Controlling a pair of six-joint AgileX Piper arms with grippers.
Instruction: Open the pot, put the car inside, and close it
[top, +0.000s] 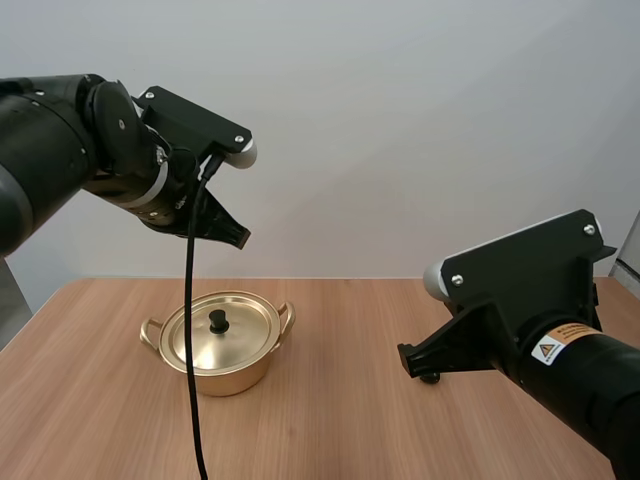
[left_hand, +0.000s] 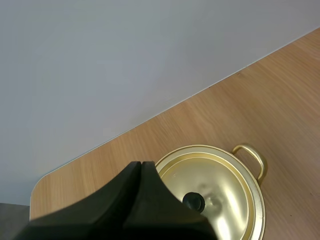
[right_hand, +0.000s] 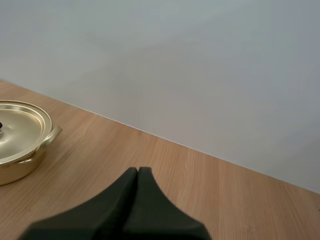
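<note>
Left gripper (top: 236, 236): fingers pressed together, nothing between them, hanging above the gold pot (top: 228, 381). The black-knobbed lid (top: 245, 335) sits on the pot, below and just ahead of the tips. Right gripper (top: 406, 359): fingers also closed and empty, well above the table (top: 330, 420), pot well off to its left.

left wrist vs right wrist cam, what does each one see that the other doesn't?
Left wrist: the left gripper, fingers together as one wedge, over the lid, tips near its black knob. Right wrist: the right gripper, also shut, over bare table, the pot well off to one side. Shared: the gold pot, lid on, and the wooden table.
</note>
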